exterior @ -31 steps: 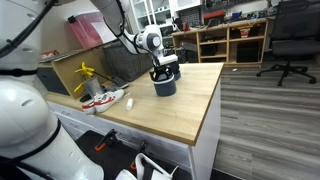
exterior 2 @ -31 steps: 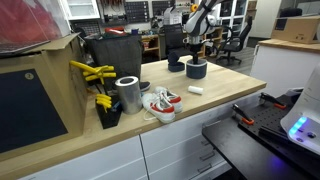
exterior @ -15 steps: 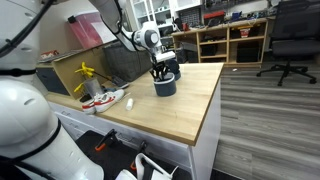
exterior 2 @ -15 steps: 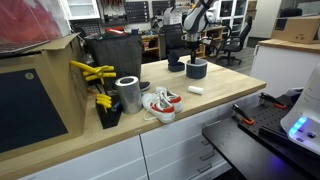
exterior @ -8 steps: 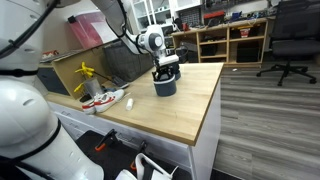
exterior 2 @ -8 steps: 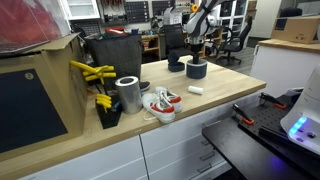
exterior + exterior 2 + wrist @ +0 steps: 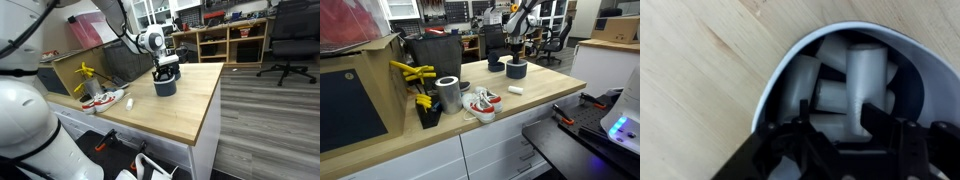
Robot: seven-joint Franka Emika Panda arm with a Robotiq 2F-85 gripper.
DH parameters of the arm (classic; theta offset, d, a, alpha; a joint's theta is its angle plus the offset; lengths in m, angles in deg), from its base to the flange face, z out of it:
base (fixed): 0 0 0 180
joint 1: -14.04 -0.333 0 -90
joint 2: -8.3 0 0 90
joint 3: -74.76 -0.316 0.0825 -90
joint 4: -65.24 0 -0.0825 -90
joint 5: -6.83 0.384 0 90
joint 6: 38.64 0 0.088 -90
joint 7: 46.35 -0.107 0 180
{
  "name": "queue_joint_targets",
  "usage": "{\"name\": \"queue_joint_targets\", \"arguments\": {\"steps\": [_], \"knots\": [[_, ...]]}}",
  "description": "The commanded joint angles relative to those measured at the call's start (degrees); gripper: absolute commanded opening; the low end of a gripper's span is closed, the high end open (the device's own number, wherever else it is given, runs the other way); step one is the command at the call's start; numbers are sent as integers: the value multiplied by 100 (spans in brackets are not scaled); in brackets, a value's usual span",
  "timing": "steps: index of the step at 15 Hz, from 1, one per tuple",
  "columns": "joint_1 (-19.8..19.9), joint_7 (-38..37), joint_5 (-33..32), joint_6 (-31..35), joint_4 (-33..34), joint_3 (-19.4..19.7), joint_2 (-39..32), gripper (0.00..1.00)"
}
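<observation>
In both exterior views we see the wooden tabletop (image 7: 195,110) carrying a dark round container (image 7: 165,86), with the arm's jaws reaching into its mouth. Only the wrist view looks inside: white cylinders (image 7: 865,70) lie piled there, and the jaws stand partly apart above them, gripping nothing. Only an exterior view shows a small white piece (image 7: 516,90) lying loose near the container

Gripper (image 7: 166,70) reaching into cup (image 7: 165,88) on table (image 7: 186,116); blocks (image 7: 862,75) inside cup
</observation>
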Motion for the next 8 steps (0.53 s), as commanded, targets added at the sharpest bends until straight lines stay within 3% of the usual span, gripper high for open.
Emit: {"name": "queue_joint_targets", "arguments": {"steps": [1, 2, 4, 6, 8], "knots": [[79, -42, 94, -294, 91, -77, 15, 64], [76, -48, 98, -321, 98, -77, 32, 61], [69, -64, 108, -376, 113, -77, 40, 36], [62, -70, 105, -434, 124, -73, 39, 26], [62, -68, 107, -501, 130, -72, 51, 28]]}}
